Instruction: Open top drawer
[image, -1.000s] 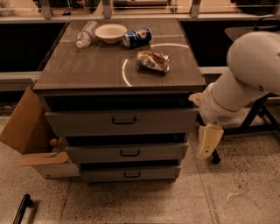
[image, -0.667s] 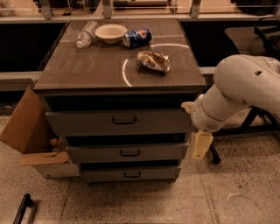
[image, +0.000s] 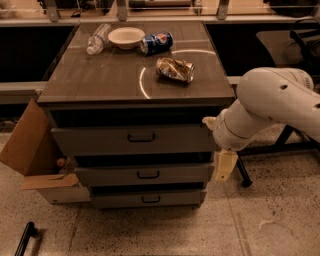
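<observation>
The top drawer is the widest and tallest of three grey drawers under the brown tabletop. Its front sits flush and shut, with a small dark bar handle at the centre. My gripper is cream-coloured and hangs down from the white arm, just off the cabinet's right front corner, level with the middle drawer. It is right of and below the top drawer's handle and touches nothing. The bottom drawer sits beneath.
On the tabletop lie a plastic bottle, a white bowl, a blue soda can and a crumpled snack bag. An open cardboard box stands left of the cabinet. A black bar lies on the floor.
My arm has swung left towards the cabinet, bringing the gripper up against its right front corner. The drawers have not moved.
</observation>
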